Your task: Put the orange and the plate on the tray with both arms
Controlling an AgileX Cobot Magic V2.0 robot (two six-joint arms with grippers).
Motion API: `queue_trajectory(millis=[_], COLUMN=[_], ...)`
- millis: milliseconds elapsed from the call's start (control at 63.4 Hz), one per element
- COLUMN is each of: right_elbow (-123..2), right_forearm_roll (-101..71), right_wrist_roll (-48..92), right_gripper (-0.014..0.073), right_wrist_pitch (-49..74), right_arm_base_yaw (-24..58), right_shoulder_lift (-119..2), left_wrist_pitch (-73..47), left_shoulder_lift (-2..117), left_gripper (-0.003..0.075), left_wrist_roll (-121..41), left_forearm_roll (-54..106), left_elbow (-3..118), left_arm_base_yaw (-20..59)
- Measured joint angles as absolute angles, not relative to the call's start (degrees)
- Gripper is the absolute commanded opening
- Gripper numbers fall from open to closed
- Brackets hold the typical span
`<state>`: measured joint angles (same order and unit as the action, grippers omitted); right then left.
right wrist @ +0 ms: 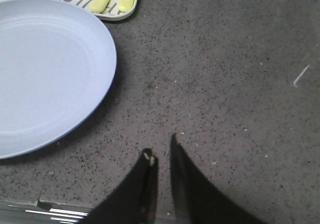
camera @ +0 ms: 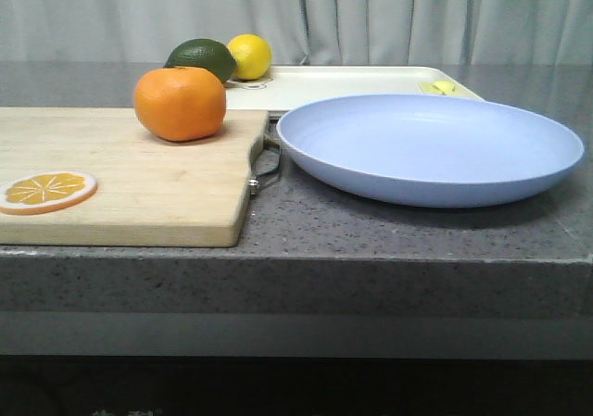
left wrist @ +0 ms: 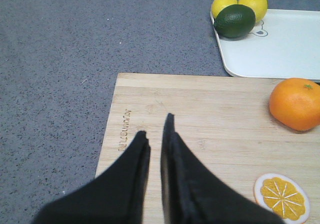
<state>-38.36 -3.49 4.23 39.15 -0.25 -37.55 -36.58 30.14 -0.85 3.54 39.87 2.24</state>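
Reaching right toward the orange (left wrist: 296, 103) suits the left pincer (left wrist: 155, 126), seemingly clenched empty; the right pincer (right wrist: 161, 151), likewise, should approach the plate (right wrist: 45, 74) rim low.

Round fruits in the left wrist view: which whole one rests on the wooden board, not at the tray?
The orange. It alone sits on the cutting board; the two lemons and the dark green fruit cluster at the tray corner.
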Motion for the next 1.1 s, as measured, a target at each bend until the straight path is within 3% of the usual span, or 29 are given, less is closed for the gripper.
queue_trajectory(millis=[95, 126, 173, 284, 552, 851, 1104], right_elbow=[-38.36, -38.36, -38.36, -38.36, -38.36, -38.36, -38.36], right_forearm_roll=[-3.49, -3.49, -3.49, -3.49, -5.14, -5.23, -5.36], right_wrist_roll=[4.23, 4.23, 4.23, 4.23, 4.23, 4.23, 4.23], right_gripper=[0.0633, 0.0669, 0.0648, 0.0619, 0.0613, 0.0613, 0.0613], right_wrist_pitch=[39.15, 39.15, 39.15, 39.25, 41.12, 41.68, 41.68], right_arm_base_yaw=[-0.25, -0.25, -0.25, -0.25, -0.25, 1.47, 1.85], right_shoulder_lift=[-38.27, -38.27, -38.36, -38.36, -38.36, -38.36, -38.36], left_wrist_pitch=[-35.99, -35.9, -35.76, -35.65, -32.31, -23.72, -22.88], left_shoulder_lift=[30.14, 30.14, 30.14, 30.39, 36.93, 53.5, 70.03], left_gripper=[0.0551, 0.0611, 0.0655, 0.064, 0.0619, 0.0619, 0.0619], left_wrist_roll=[-0.85, -0.85, -0.85, -1.29, -3.6, -3.6, -3.6], left_forearm_roll=[3.54, 3.54, 3.67, 4.58, 4.86, 4.95, 4.85], left_elbow=[39.87, 39.87, 39.87, 39.87, 39.87, 42.96, 52.38], left_arm_base_yaw=[2.24, 2.24, 2.24, 3.45, 14.89, 27.17, 28.98])
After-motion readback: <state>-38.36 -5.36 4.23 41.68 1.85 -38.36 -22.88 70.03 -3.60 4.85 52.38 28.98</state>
